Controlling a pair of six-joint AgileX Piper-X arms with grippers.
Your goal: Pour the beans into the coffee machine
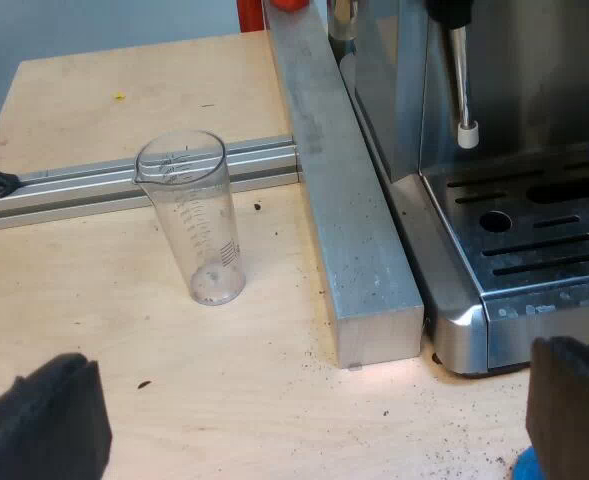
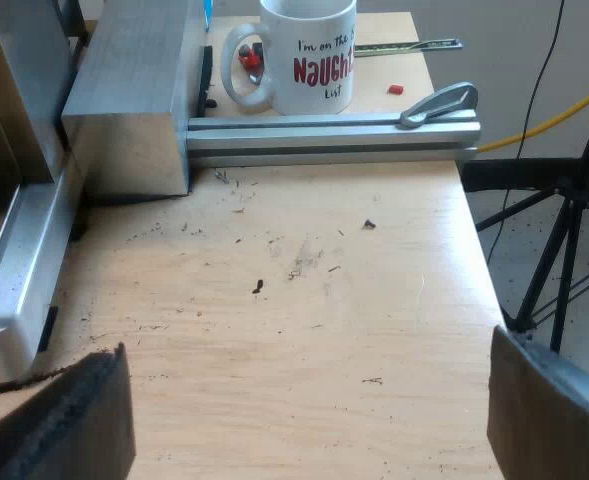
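Left gripper [image 1: 294,420] spread wide, holding nothing; measuring glass [image 1: 199,220] stands upright straight ahead of it on the wooden table [image 1: 94,90], long axis vertical, just before an aluminium rail [image 1: 74,185], with a thick metal bar [image 1: 344,200] between it and the espresso machine [image 1: 514,250]. Left arm looks nearer, side-on grab has free room. Right gripper [image 2: 304,420] also wide and empty over crumb-strewn wood, mug [image 2: 304,55] well beyond
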